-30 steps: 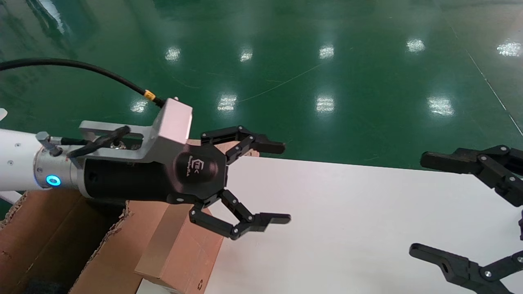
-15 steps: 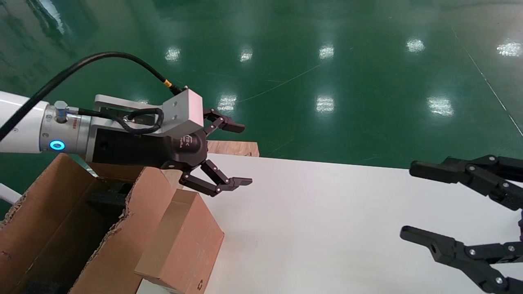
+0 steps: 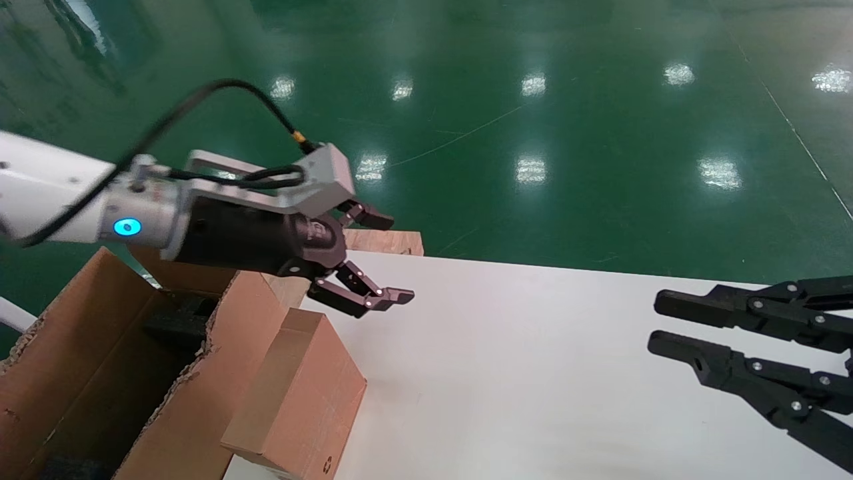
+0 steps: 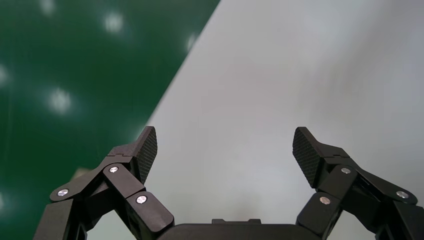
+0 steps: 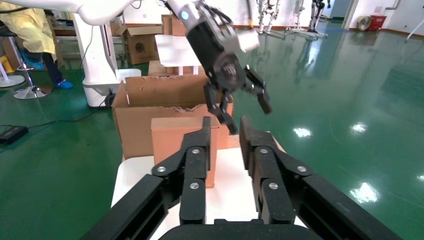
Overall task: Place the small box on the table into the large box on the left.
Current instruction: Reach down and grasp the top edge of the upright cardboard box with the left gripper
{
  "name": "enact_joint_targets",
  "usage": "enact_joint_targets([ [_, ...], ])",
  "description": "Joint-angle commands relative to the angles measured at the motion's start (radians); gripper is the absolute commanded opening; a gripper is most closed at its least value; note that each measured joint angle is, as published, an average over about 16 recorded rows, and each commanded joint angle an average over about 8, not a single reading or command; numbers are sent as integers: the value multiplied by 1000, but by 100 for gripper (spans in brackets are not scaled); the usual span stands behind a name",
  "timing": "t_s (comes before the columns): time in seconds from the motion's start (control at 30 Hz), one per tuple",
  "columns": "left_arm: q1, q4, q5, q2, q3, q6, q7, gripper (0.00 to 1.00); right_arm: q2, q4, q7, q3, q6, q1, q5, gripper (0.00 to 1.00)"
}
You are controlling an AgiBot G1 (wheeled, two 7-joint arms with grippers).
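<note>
The small box point(image 3: 300, 393) is plain brown cardboard and stands upright at the table's point(image 3: 533, 373) left edge, beside the large box point(image 3: 80, 380). The large box is a torn-edged brown carton with a dark inside. My left gripper point(image 3: 393, 257) is open and empty, hovering above and just behind the small box, over the table's far-left corner. It also shows in the left wrist view point(image 4: 225, 150) above the bare table point(image 4: 260, 75). My right gripper point(image 3: 658, 323) hovers at the right, fingers drawn close with a small gap, empty. The right wrist view shows the right gripper point(image 5: 225, 125), the small box point(image 5: 170, 137) and the large box point(image 5: 150, 107).
A pale wooden board point(image 3: 386, 241) lies at the table's far-left corner behind the left gripper. Shiny green floor point(image 3: 533, 133) lies beyond the table's far edge. White tabletop spreads between the two grippers.
The left gripper drew back toward the far-left corner, then came well down. The right gripper's fingers closed from wide open to a narrow gap. The small box stayed put.
</note>
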Motion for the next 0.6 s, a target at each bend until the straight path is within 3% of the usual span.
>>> enact_joint_targets([
  [0.03,-36,-7,73,27,35,13,-102,100,0,0,0,0,0,0,0,0],
  [0.3,-182,-8,307,124,206,90,-429,100,0,0,0,-1,0,0,1,0],
  [0.43,-237,-12,360,141,268,93,-488,100,0,0,-1,-1,0,0,0,0],
  [0.6,-259,-12,374,147,288,91,-497,100,0,-1,-1,-1,0,0,0,0],
])
